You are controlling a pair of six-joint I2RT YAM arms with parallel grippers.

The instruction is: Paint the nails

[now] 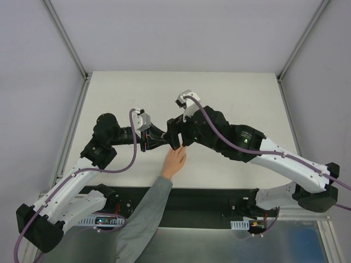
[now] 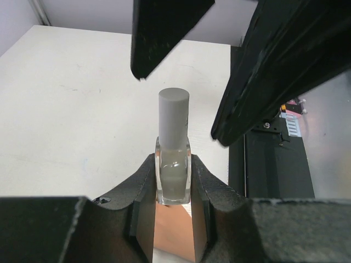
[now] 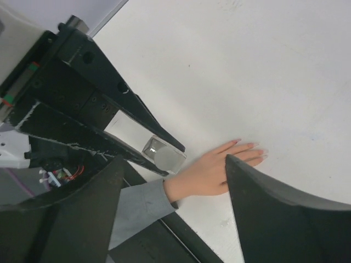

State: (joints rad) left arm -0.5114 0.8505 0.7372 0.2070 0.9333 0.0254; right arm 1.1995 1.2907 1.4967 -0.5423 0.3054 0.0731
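Grey sleeve (image 1: 143, 211) at the near table edge, leading to the hand (image 1: 175, 163), which lies flat and palm down on the white table (image 1: 236, 93). The nails (image 3: 258, 147) tip the outstretched fingers and rest on the tabletop, pointing away from the arm bases. Over the hand, the left gripper (image 2: 174, 183) is clenched on a small translucent bottle (image 2: 174, 176), held upright with its grey cap (image 2: 174, 115) on. The right gripper (image 2: 180, 107) is released, its fingers spread on either side of the cap without touching it.

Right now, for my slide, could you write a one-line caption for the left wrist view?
Left gripper clamps a small translucent bottle, grey cap on, with the open right gripper poised above.
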